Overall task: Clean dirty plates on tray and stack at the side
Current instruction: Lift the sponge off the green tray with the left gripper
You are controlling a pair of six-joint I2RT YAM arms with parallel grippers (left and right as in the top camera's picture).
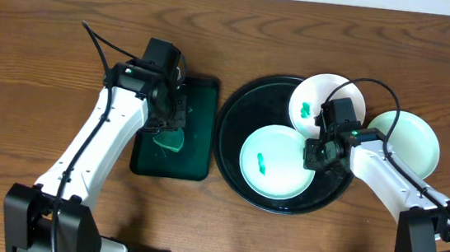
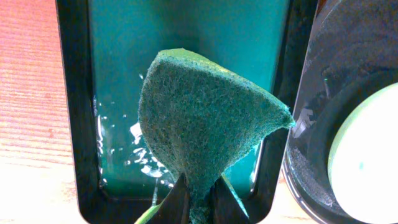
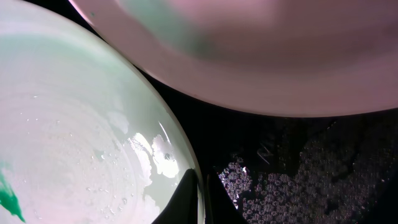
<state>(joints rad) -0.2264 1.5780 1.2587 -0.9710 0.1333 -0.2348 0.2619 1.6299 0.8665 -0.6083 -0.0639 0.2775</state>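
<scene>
The black round tray (image 1: 238,119) holds two plates. A front plate (image 1: 275,162) with a green smear lies flat. A rear plate (image 1: 310,97) with a green smear leans on the tray's far rim. A third, clean plate (image 1: 412,140) sits on the table to the right. My right gripper (image 1: 315,154) is shut on the front plate's right rim (image 3: 186,163), one finger on each side. My left gripper (image 1: 166,130) is shut on a green sponge (image 2: 205,127) and holds it above the green tray's water.
A rectangular dark green tray (image 1: 198,107) with water (image 2: 134,155) sits left of the black tray. The black tray's wet floor (image 3: 311,174) shows beside the held plate. Bare wood table lies all around.
</scene>
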